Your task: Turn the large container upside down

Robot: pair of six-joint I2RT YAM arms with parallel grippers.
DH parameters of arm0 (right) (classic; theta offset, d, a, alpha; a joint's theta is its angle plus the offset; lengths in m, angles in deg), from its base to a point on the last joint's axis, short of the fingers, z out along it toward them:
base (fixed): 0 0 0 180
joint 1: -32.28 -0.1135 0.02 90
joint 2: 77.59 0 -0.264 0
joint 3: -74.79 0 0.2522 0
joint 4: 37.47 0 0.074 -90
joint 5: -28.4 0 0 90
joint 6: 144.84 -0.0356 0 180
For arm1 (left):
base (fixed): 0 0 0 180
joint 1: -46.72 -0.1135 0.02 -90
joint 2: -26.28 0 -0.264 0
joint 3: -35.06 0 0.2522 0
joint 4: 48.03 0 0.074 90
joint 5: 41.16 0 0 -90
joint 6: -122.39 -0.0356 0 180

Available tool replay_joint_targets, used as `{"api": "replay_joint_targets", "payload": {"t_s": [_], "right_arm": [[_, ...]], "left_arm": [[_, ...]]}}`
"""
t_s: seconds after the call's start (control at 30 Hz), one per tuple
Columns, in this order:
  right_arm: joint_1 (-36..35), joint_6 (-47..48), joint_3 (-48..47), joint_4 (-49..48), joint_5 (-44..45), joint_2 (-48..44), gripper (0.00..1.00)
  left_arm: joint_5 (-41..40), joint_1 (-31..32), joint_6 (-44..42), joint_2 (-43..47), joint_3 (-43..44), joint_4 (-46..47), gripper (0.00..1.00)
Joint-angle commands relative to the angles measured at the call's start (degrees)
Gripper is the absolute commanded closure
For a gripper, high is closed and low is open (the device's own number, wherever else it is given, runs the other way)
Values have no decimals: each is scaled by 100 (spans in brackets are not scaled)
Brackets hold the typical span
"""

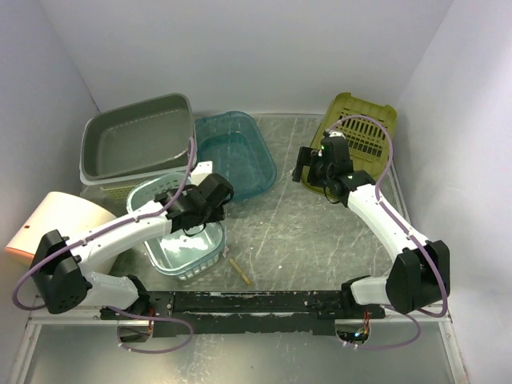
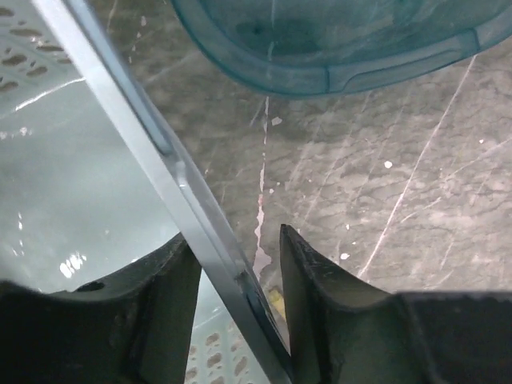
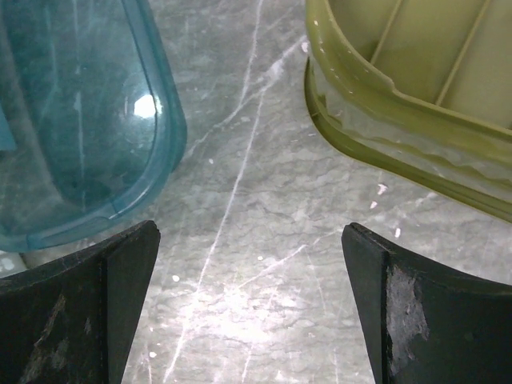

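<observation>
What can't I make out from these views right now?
Top view: left gripper hidden under its wrist, covering the pale basket's rim.
Left wrist: basket mostly cut off by frame edges.
Right wrist: olive container cut off top-right.
Top view: small stick too small to identify.

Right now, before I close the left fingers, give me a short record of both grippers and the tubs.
left gripper: open, fingers straddling the rim of the pale clear plastic tub
right gripper: open, over the scratched table between the teal plastic tub and the olive-green plastic bin
grey plastic tub: upright, back left, stacked on a yellow-green perforated basket
</observation>
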Motion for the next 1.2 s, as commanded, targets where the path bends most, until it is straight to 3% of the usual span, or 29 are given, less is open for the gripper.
{"api": "replay_joint_targets", "payload": {"t_s": [0.0,0.23,0.27,0.43,0.6,0.8,0.97,1.17], "right_arm": [[20,156,-172,287,393,-78,0],[123,287,-294,322,543,-49,0],[144,293,-328,347,569,-20,0],[294,276,-542,602,779,-9,0],[409,181,-929,921,848,-257,0],[420,10,-1431,1258,1332,-799,0],[414,-200,-1934,1828,2804,-1248,0],[417,-190,-2467,2314,3767,-1594,1]], "left_arm": [[42,94,452,-17,145,-281,56],[-252,515,565,-7,1110,-1561,92],[-263,575,564,41,1175,-1671,93],[102,759,293,419,1286,-1716,93],[1288,831,-418,335,1865,-1468,93],[2636,851,-1037,177,2231,-489,93],[3740,815,-1193,50,1847,802,93],[5559,522,-988,-755,1677,2343,93]]}}
